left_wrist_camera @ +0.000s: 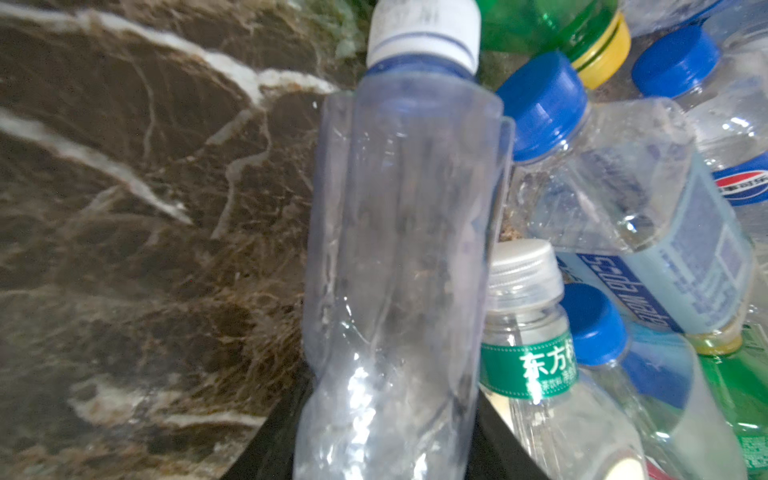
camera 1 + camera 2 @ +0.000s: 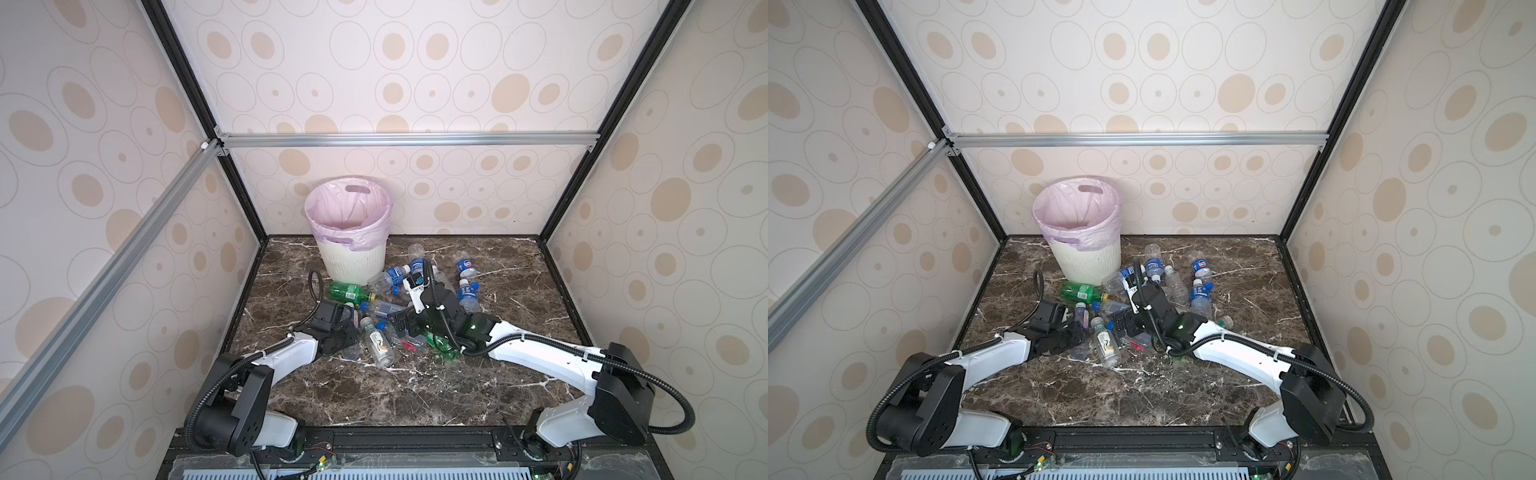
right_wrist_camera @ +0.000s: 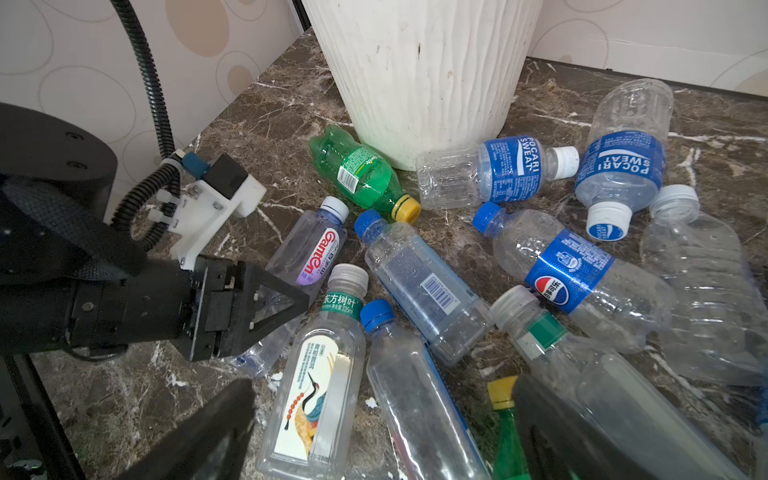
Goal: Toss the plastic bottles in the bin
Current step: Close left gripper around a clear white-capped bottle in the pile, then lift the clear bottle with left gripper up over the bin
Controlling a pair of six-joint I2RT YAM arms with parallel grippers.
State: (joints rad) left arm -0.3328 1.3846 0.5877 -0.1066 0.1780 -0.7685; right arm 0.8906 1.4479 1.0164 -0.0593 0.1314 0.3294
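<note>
L gripper, tips hard to make out in both top views, closing on clear btl; R gripper fingers spread wide, arm half-covers green btl; brown marble top, oval-print walls.

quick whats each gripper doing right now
Left gripper: closing on the clear white-capped plastic bottle.
Right gripper: open, holding nothing.

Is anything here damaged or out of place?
Yes. The clear bottle between the jaws of the left end effector is crumpled near its base. Other bottles lie scattered on the marble table beside the bin, none visibly inside.
</note>
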